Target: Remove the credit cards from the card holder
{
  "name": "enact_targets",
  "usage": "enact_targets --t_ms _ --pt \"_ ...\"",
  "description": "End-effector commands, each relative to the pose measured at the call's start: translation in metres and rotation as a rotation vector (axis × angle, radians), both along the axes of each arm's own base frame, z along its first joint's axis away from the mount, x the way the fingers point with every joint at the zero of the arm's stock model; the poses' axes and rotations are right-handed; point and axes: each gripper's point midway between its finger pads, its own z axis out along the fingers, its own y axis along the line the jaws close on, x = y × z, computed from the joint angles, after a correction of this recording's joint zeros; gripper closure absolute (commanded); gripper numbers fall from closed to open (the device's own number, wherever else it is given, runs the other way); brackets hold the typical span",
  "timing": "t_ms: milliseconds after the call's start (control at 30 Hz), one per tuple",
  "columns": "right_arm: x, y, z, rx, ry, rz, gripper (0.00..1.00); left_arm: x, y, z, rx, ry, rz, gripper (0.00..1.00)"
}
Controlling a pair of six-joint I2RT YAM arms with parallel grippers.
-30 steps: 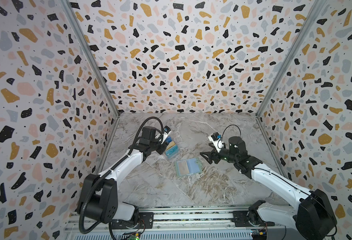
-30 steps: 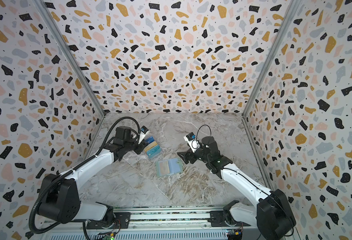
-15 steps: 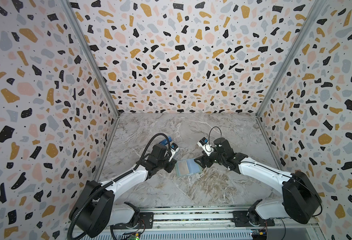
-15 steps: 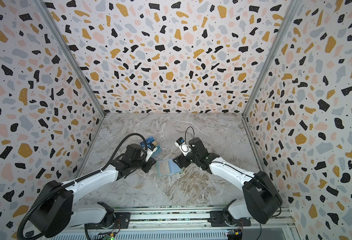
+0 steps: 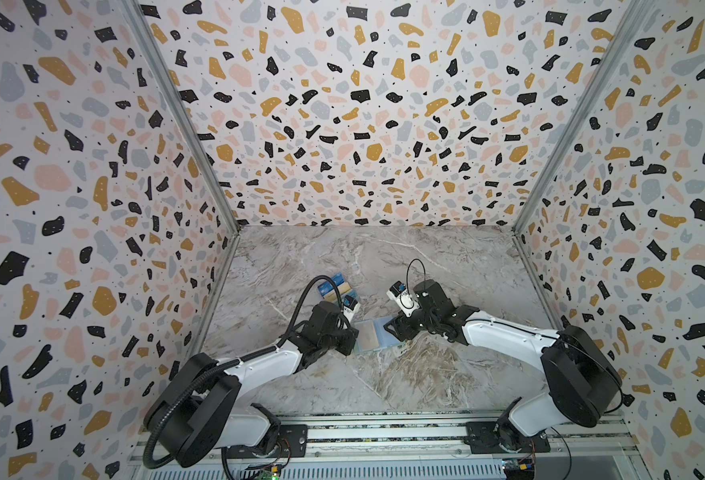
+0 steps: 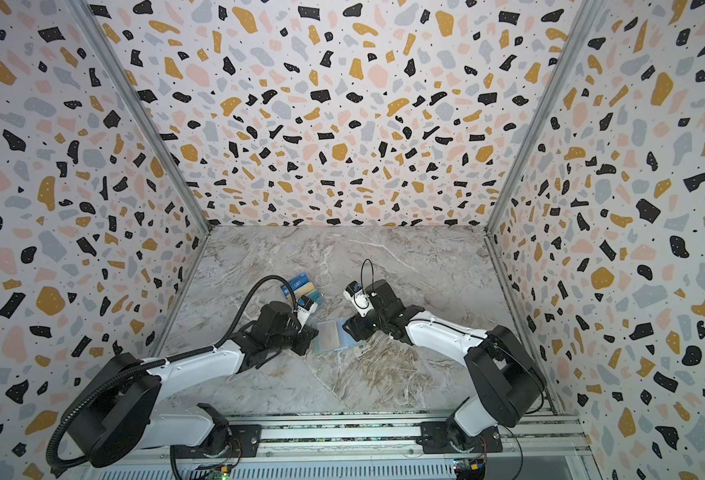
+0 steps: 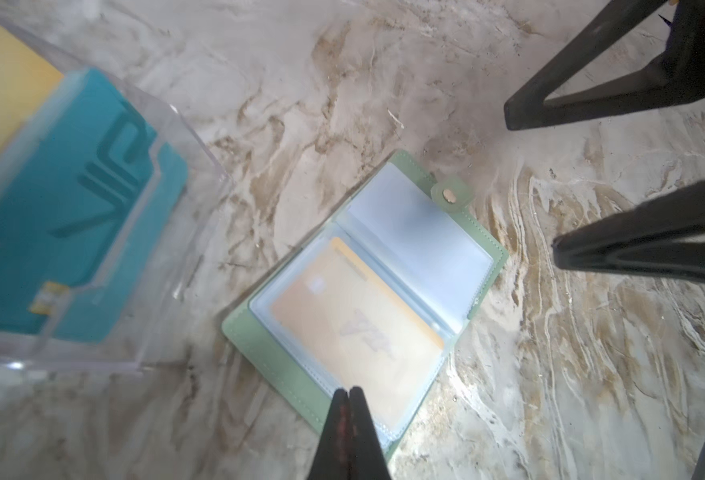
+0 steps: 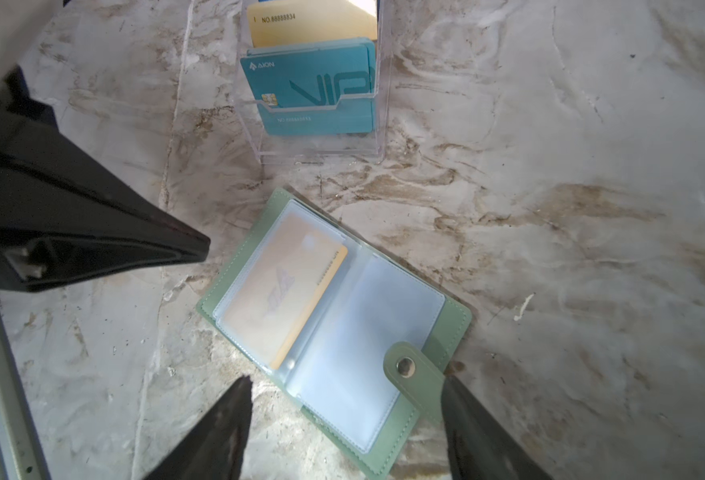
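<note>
The mint-green card holder (image 5: 373, 338) (image 6: 334, 337) lies open flat on the marble. A tan-gold credit card (image 7: 355, 328) (image 8: 284, 291) sits in one clear sleeve; the facing sleeve (image 8: 367, 332) looks empty. My left gripper (image 7: 348, 392) (image 5: 353, 336) is shut, its tips over the card-side sleeve's outer edge, with nothing visible between them. My right gripper (image 8: 344, 390) (image 5: 392, 328) is open and straddles the snap-tab (image 8: 405, 368) side. A teal VIP credit card (image 8: 317, 91) (image 7: 72, 208) stands in a clear stand.
The clear tiered stand (image 5: 334, 286) (image 6: 301, 289) stands on the marble just behind the card holder, with a gold card (image 8: 309, 25) in its middle tier. Terrazzo-patterned walls enclose the table on three sides. A metal rail (image 5: 384, 440) runs along the front.
My left arm has come from the stand down to the card holder's left edge, and its jaws have shut. My right gripper has moved in to the holder's right edge, narrowing a little.
</note>
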Motion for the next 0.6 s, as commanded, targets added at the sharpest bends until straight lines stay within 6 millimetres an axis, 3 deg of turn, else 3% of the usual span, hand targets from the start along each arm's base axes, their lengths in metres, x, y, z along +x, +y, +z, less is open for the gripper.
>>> enact_targets --t_ms 0,567 --pt "0.008 0.010 0.009 0.000 -0.037 -0.022 0.29 0.009 -0.007 0.008 -0.073 -0.044 0.050 1.00" --pt "-0.003 0.039 -0.006 -0.011 -0.074 0.018 0.36 -0.002 -0.007 -0.031 -0.030 0.035 0.039 1.00"
